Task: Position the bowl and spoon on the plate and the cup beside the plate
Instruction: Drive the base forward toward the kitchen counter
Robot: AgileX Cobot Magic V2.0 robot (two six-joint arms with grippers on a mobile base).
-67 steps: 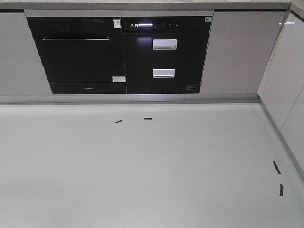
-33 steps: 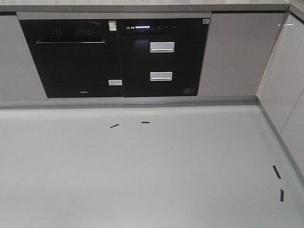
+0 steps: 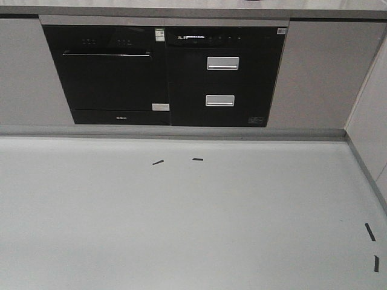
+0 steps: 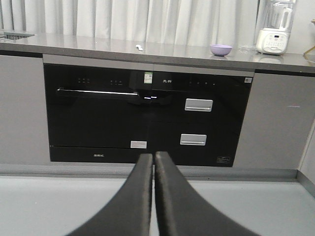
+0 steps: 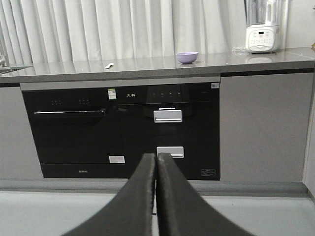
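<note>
Facing counter (image 5: 147,65); bowl (image 5: 187,57) one o'clock, spoon (image 5: 109,65) eleven; left gripper (image 4: 153,155), right gripper (image 5: 157,155) pinched together, empty; best roll up square, within reach.

We are seeing only a small part of the robot's body. In the left wrist view, the left gripper (image 4: 153,154) is showing as two smooth, matte black fingers (image 4: 132,196), each one broad at the bottom edge of the picture and curving inward as it is narrowing to a slim, rounded tip. A thin pale line is running between them where their flat inner faces are meeting. In the right wrist view, the right gripper (image 5: 157,154) is looking the same (same dark, slightly sheened surface, same swept outline), with faint grey highlights lying along the inner edges. We are finding no screws, cables or markings on either pair.
</note>
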